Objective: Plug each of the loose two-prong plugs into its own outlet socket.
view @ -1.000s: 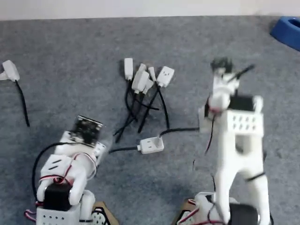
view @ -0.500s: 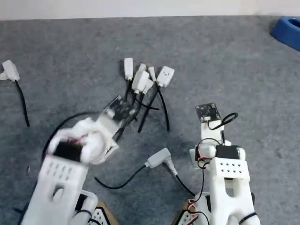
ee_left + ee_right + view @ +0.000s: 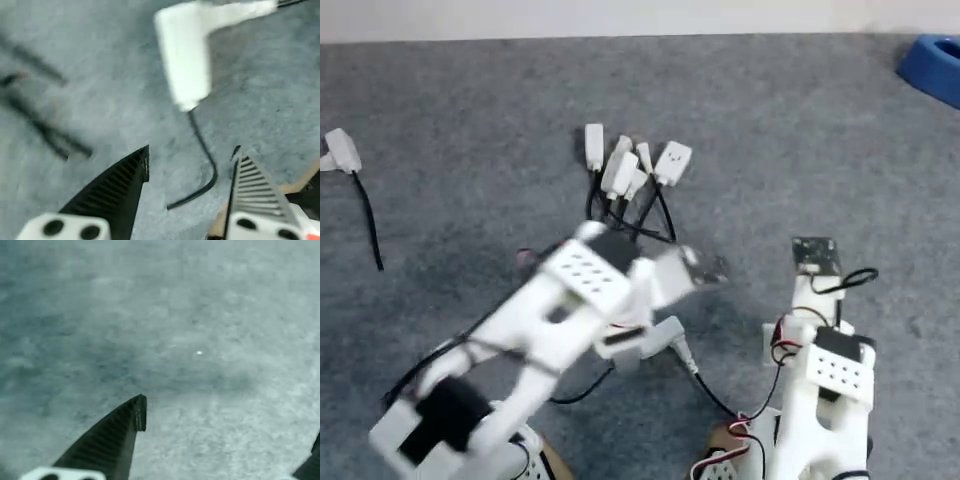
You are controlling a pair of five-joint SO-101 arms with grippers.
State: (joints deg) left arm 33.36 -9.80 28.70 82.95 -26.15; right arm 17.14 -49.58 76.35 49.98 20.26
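Now we see the left gripper (image 3: 192, 167) hanging with jaws spread and empty over a white plug (image 3: 184, 55), which lies with its black cable (image 3: 202, 145) near the table's (image 3: 470, 90) front edge, about midway along. Our right gripper (image 3: 227, 422) gapes too, holding nothing, toward the front right corner. A cluster of plugs and sockets (image 3: 630, 165) sits nearer the far edge.

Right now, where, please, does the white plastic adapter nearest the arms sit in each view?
High view: white plastic adapter lower centre, beside the left arm.
Left wrist view: adapter ahead of the open left hand.
Right wrist view: grey carpet.
Shared landmark: its black cord.
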